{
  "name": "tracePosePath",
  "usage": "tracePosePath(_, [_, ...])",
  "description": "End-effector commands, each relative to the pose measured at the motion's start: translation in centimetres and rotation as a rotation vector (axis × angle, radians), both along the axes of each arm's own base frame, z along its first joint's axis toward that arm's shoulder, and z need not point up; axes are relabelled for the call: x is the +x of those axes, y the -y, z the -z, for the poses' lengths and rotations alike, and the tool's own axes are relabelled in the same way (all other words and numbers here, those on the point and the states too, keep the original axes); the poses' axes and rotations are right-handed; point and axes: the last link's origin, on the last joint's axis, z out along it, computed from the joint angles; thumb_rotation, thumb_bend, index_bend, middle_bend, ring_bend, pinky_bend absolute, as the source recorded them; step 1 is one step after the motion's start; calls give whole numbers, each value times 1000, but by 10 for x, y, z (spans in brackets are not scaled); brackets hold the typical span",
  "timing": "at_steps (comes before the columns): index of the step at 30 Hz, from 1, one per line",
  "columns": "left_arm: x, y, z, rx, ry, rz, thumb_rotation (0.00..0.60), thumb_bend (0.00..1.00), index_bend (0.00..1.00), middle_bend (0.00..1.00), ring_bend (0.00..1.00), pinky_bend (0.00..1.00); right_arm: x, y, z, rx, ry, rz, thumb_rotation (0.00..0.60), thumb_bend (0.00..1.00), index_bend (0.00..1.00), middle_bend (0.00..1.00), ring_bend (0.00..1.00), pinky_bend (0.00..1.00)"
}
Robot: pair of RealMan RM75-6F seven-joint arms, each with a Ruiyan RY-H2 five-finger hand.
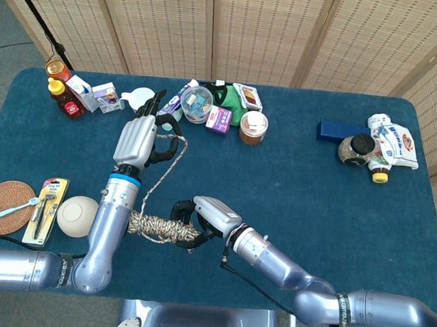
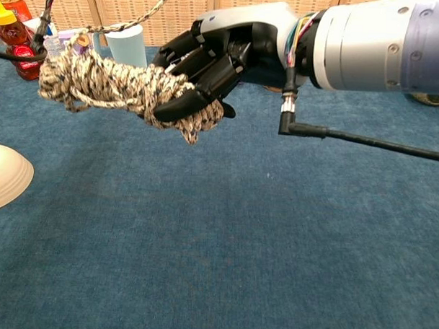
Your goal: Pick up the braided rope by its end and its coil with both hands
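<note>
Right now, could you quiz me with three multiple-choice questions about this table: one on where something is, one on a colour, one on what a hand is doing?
1. Where is the white bowl?
A. near the toothbrush
B. by the blue box
C. far edge

2. What colour is the table cloth?
A. red
B. dark blue
C. grey

3. What is the right hand doing?
A. lying flat
B. holding a cup
C. gripping the rope coil

Answers: 1 A, it sits beside the coaster with the toothbrush. 2 B, both views show dark blue. 3 C, dark fingers wrap the coil.
</note>
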Motion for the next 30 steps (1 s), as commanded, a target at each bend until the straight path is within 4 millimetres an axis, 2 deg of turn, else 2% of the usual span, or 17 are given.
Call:
tracePosePath(1, [-13,-2,7,-13,-11,-14,600,450,554,0,0,70,-1,3,-6,-4,23,10,600,561,611,559,493,748])
tracePosePath(7, [-34,-6,13,-20,-24,-39,600,450,554,0,0,70,-4,10,-10,3,56,55,600,561,611,560,493,748])
tracePosePath(11, [-40,-8,14,-27,-18,-42,600,450,554,0,0,70,-5,12,-11,5,56,57,600,560,611,559,493,748])
tracePosePath(19, [-27,-8,12,-12,-37,-7,600,451,554,0,0,70,-5,4,-2,40,38,39,600,561,611,559,493,748])
tracePosePath(30, [-24,-15,34,-30,-63,-40,600,450,554,0,0,70,-5,-1,-7,92,79,30,600,562,612,561,493,748])
